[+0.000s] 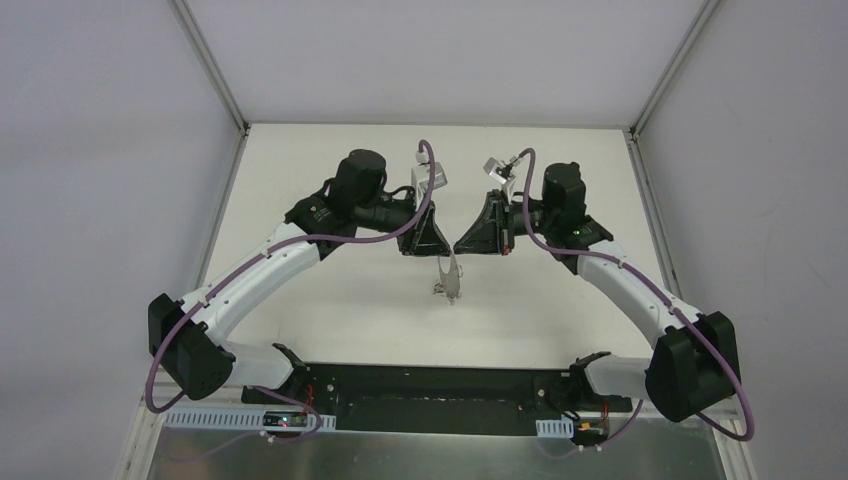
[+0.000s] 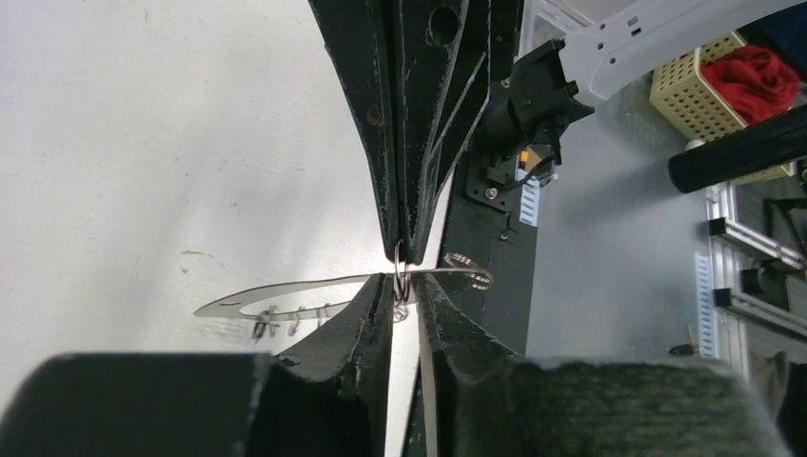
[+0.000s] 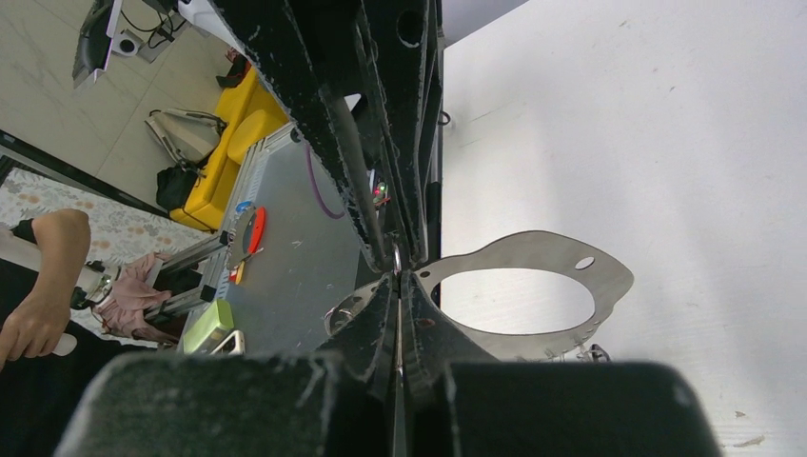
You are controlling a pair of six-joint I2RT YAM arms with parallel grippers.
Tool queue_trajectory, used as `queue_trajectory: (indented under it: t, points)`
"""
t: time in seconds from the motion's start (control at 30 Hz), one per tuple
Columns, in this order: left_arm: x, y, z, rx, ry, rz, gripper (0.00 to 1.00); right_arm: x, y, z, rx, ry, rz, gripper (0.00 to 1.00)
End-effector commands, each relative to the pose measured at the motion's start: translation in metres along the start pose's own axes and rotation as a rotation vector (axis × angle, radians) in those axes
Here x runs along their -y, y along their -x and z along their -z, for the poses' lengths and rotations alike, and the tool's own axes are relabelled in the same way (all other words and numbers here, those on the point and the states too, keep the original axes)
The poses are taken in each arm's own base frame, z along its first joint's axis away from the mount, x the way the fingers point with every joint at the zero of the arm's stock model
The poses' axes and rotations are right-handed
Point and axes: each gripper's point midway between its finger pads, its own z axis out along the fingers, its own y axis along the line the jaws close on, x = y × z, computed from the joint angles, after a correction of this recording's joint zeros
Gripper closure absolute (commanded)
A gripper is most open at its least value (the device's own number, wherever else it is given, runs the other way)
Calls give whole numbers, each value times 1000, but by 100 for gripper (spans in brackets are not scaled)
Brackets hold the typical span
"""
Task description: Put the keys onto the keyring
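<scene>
Saw left arm (image 1: 260, 268) & right arm (image 1: 625, 285) reaching in from lower corners of top view, meeting tip to tip at ctr of frame, above white table (image 1: 350, 310). Found keyring (image 3: 533, 250) held up in air btwn the two tips, clear of table: flat thin silver loop w/ big oval opening & one small hole near its right end in right wrist view. In top view, saw it hanging just below the meeting point. Noted right tool (image 3: 398, 278) at lower ctr of right wrist view, fingers pressed fully together, pinching keyring at loop's left end. Noted left tool (image 2: 402, 288) at lower ctr of left wrist view, tips close, slim slit of light btwn fingers further back. Spotted small ring (image 2: 401, 273) upright right at those tips, touching right tool's tips entering from top of frame. Could not tell real grip from mere flanking for left tool. Traced keyring's band nearly edge-on across left wrist view, from left of ctr to just right of ctr, w/ tiny silver bits (image 2: 281, 321) dangling under its left part; too small to identify. Got only a blur of them in top view. Spotted yellow basket (image 2: 699, 105) w/ red cloth (image 2: 757, 76) at upper right of left wrist view, off the table, in bkgd.
</scene>
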Motion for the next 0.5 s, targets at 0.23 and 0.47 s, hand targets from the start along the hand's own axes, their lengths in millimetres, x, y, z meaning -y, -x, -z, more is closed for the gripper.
queue_trajectory:
  t: [0.23, 0.47]
  points:
    - [-41, 9, 41, 52, 240, -62, 48, -8, 10, 16, 28, -19, 130, 100]
    - [-152, -21, 107, -33, 713, 135, 43, -8, 13, 23, 34, -52, 162, 100]
